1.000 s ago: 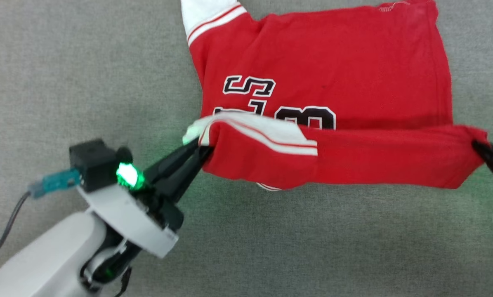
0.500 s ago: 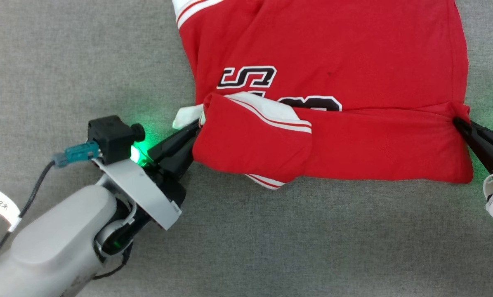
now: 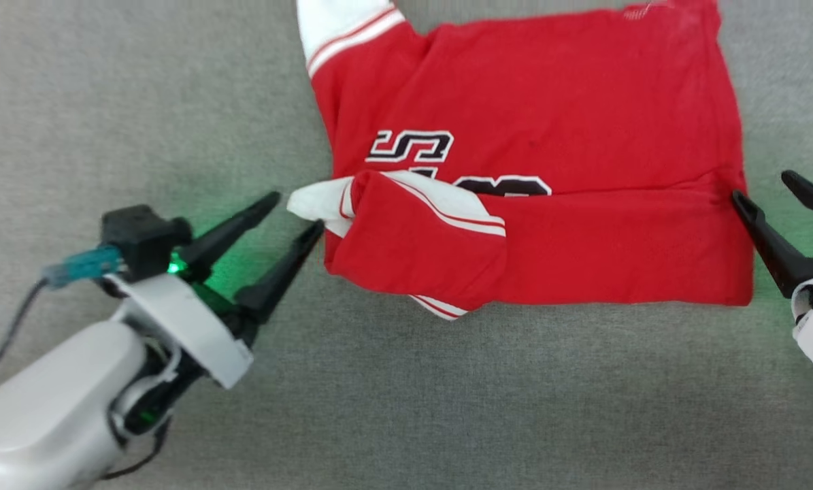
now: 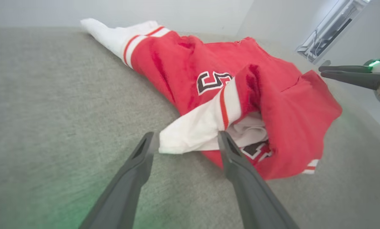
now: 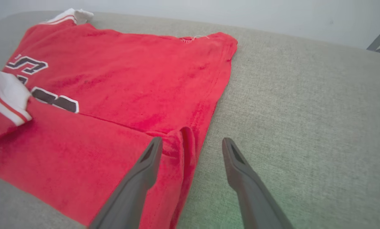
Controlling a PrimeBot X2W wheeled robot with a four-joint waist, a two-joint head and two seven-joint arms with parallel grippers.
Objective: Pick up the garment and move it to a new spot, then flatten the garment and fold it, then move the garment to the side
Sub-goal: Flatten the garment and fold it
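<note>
The garment (image 3: 549,102) is a red top with black-and-white lettering, spread on the grey surface. Its near part is folded up over the lettering, and a white striped sleeve (image 3: 440,204) lies on the fold. My left gripper (image 3: 296,212) stands open at the fold's left end. In the left wrist view the white cuff (image 4: 190,133) lies loose between the spread fingers of my left gripper (image 4: 186,136). My right gripper (image 3: 761,186) is open at the garment's right edge. In the right wrist view my right gripper (image 5: 192,141) straddles the red hem (image 5: 185,140) without pinching it.
Grey cloth surface (image 3: 447,408) stretches all around the garment, with room in front and to the left. A pale wall (image 5: 209,12) rises beyond the surface's far edge. A teal plug and cable (image 3: 73,265) hang off my left wrist.
Both grippers have opened and let go of the folded edge, which now rests on the garment. The head view shifted between frames.
</note>
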